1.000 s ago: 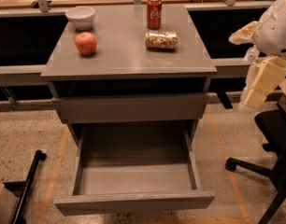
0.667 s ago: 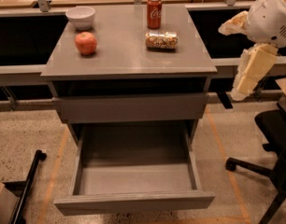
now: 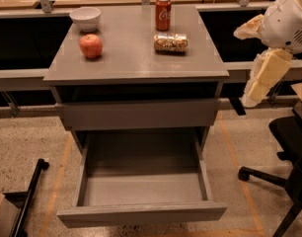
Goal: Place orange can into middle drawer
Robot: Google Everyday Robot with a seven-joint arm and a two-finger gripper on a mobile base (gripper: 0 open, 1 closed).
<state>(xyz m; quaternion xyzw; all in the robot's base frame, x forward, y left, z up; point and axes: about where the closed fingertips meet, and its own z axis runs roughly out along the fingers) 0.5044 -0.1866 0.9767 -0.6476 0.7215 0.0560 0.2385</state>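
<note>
Gripper [image 3: 256, 87] hanging off cabinet [image 3: 136, 63] right edge; open. Orange can [image 3: 170, 42] lying sideways on top, up-left of gripper, by red cola can [image 3: 163, 14]. Middle drawer [image 3: 141, 214] sitting pulled out, below-left.

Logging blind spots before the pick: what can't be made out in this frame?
All from the camera view:
- gripper: hangs right of the cabinet top; its arm is cut off by the right edge.
- middle drawer: rear hidden under the upper drawer.
- orange can: label print too small to read.
</note>
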